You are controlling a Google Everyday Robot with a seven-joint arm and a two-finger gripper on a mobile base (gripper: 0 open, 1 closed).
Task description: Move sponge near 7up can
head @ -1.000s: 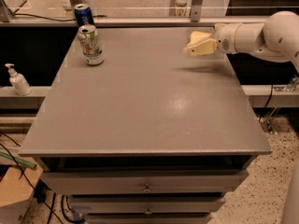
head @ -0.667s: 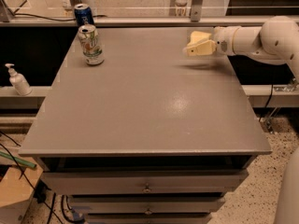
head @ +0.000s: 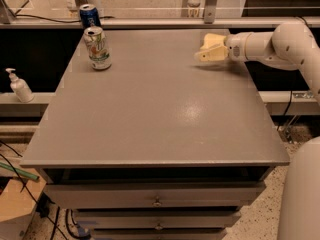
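Gripper (head: 209,54), at the upper right of the frame, is open at the sponge (head: 214,40), just above the table (head: 150,119), well apart from the 7up can (head: 98,48) standing upper left near a blue can (head: 90,15).

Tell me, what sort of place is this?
Likely a robotics lab or test room: a plain grey table with drawers, a pump bottle on the side ledge, and a white robot arm, its gripper at the sponge above the table's far right side.
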